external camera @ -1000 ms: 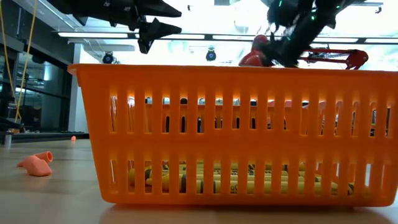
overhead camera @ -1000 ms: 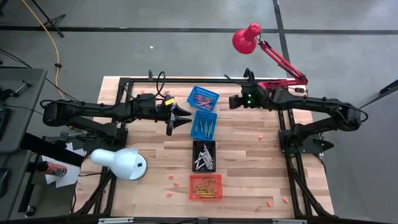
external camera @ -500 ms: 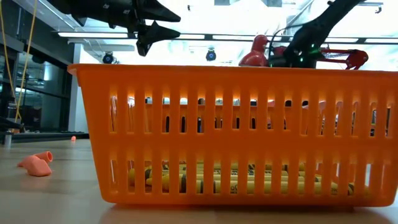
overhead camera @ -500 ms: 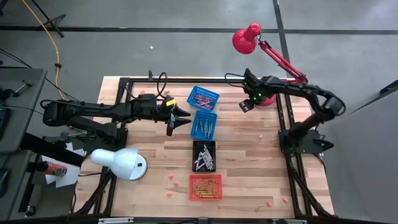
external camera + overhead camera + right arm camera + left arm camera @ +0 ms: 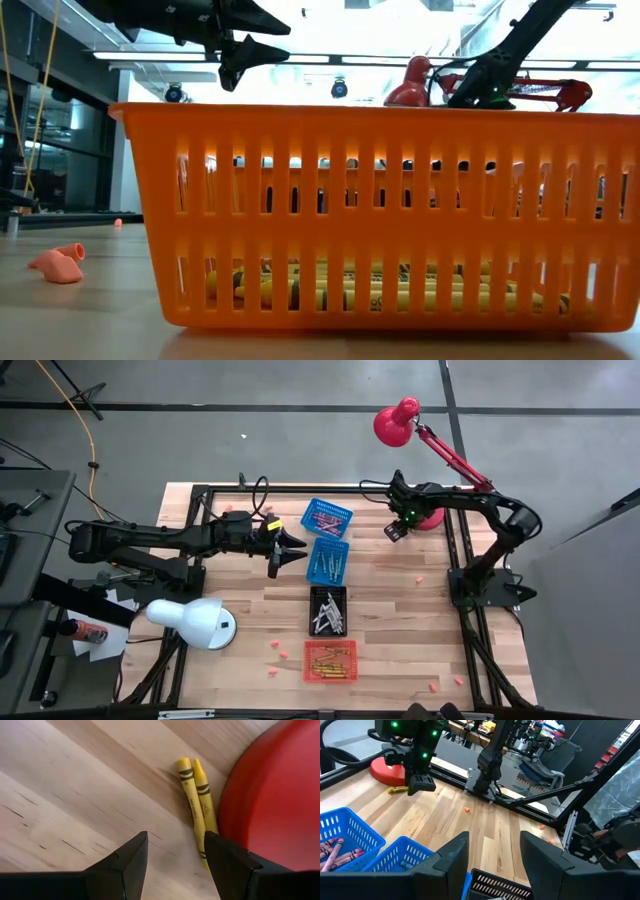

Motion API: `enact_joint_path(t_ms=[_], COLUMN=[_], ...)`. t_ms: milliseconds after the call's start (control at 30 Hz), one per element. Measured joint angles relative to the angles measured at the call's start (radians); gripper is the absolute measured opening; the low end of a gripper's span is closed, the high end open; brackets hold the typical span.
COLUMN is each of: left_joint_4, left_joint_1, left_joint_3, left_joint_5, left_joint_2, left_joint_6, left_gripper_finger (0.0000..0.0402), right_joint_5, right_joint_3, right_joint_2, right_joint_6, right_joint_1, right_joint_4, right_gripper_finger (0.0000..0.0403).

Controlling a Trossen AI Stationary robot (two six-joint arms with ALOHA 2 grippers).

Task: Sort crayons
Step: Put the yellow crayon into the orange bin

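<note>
I have the right gripper hanging low over the table, jaws part open and empty, beside the red lamp base. That base is my landmark. Two yellow crayons lie side by side, touching each other, tucked right against its edge.

That spot is my worry. If I descend as I am, I judge the finger nearer the base could land on the red rim instead of the wood, and the close would miss or just nudge the sticks further under the curve. With the pair touching, I might also pinch both and drop one on the lift, or roll one away.

The other crayons sit sorted in the baskets well away from the base: the two blue baskets, the black basket and the orange basket beyond them.

The left gripper waits well apart from the base, beside the blue baskets, jaws open and holding nothing.
</note>
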Motion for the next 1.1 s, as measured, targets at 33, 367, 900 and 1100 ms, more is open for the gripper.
enact_joint_path(t_ms=[33,367,900,1100], left_joint_4=[0.000,0.000,0.000,0.000], left_joint_1=[0.000,0.000,0.000,0.000], left_joint_3=[0.000,0.000,0.000,0.000], left_joint_5=[0.000,0.001,0.001,0.001], left_joint_2=[0.000,0.000,0.000,0.000], left_joint_6=[0.000,0.000,-0.002,-0.002], left_gripper_finger=[0.0164,0.0164,0.0164,0.0164], right_joint_5=[-0.001,0.039,-0.073,-0.046], right_joint_3=[0.000,0.000,0.000,-0.001], right_joint_2=[0.005,0.036,0.036,0.036], right_joint_6=[0.000,-0.092,0.035,0.077], right_joint_1=[0.000,0.001,0.001,-0.002], right_joint_4=[0.000,0.007,-0.006,-0.004], right_gripper_finger=[0.0188,0.0188,0.0188,0.0172])
